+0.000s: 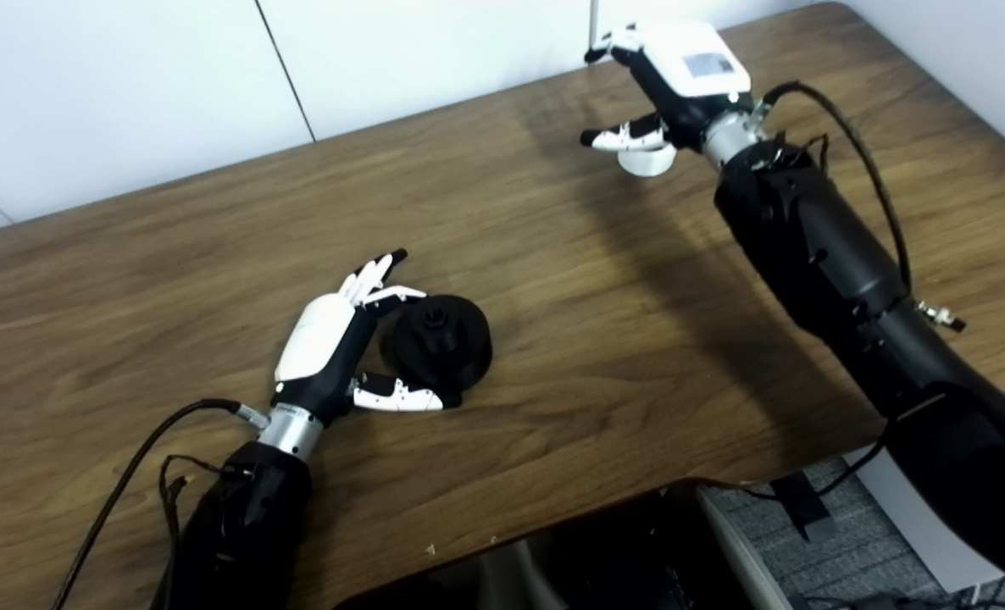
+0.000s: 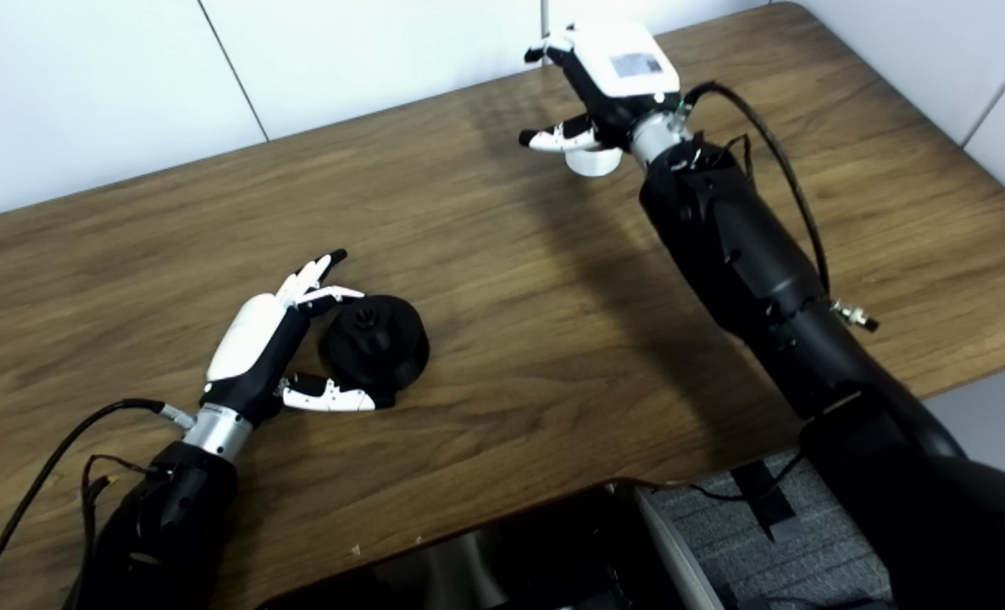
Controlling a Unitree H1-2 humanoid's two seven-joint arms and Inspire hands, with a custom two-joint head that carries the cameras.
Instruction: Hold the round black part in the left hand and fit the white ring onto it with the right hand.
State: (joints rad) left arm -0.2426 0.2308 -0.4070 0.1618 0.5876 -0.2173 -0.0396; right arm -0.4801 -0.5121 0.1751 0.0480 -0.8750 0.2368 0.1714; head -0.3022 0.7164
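The round black part [image 1: 439, 341] lies on the wooden table [image 1: 553, 280], left of the middle. My left hand [image 1: 333, 339] is open beside it on its left, with the fingers spread around its far side and the thumb along its near side. The white ring [image 1: 648, 160] lies at the far right of the table. My right hand [image 1: 676, 80] is over it, open, with the thumb stretched out just above the ring and the other fingers curled past it; the ring is partly hidden. It also shows in the right eye view [image 2: 591, 161].
The table's front edge [image 1: 553, 525] has a cut-out where the robot stands. Cables run along both forearms. A white wall [image 1: 214, 76] stands behind the table's far edge.
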